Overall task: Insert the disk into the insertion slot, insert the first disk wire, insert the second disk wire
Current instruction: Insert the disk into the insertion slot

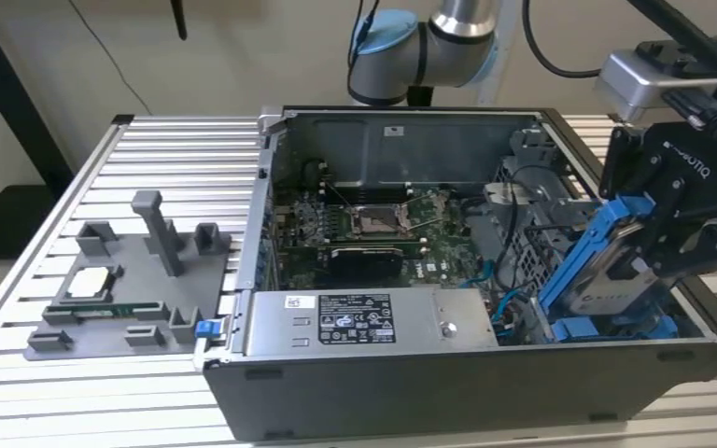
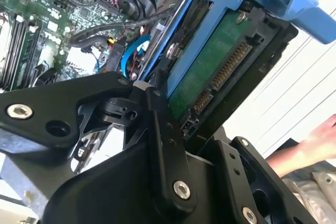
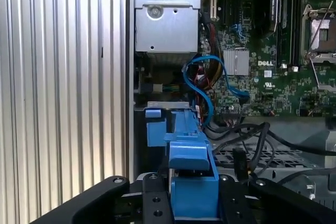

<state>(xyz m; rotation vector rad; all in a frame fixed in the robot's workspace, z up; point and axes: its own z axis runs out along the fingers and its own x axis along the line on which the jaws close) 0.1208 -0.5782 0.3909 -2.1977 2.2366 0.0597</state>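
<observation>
My gripper (image 1: 664,247) is shut on the disk (image 1: 618,280), a drive in a bright blue carrier (image 3: 191,153). It is held steeply tilted over the front corner of the open computer case (image 1: 458,383), at the exterior view's right. The carrier's lower end sits down inside the case and hides the insertion slot. In the second wrist view a black finger (image 2: 157,108) presses on the disk's edge, with the green board and connector (image 2: 220,72) facing up. A blue disk wire (image 3: 210,74) loops loose beside the carrier, next to a red and black wire bundle (image 3: 202,85).
Inside the case are the motherboard (image 1: 372,224), a silver power supply (image 1: 372,322) and a perforated cage (image 3: 273,156). A grey fixture (image 1: 134,280) with parts stands on the slatted table at the exterior view's left. A person's hand (image 2: 315,145) shows beyond the case.
</observation>
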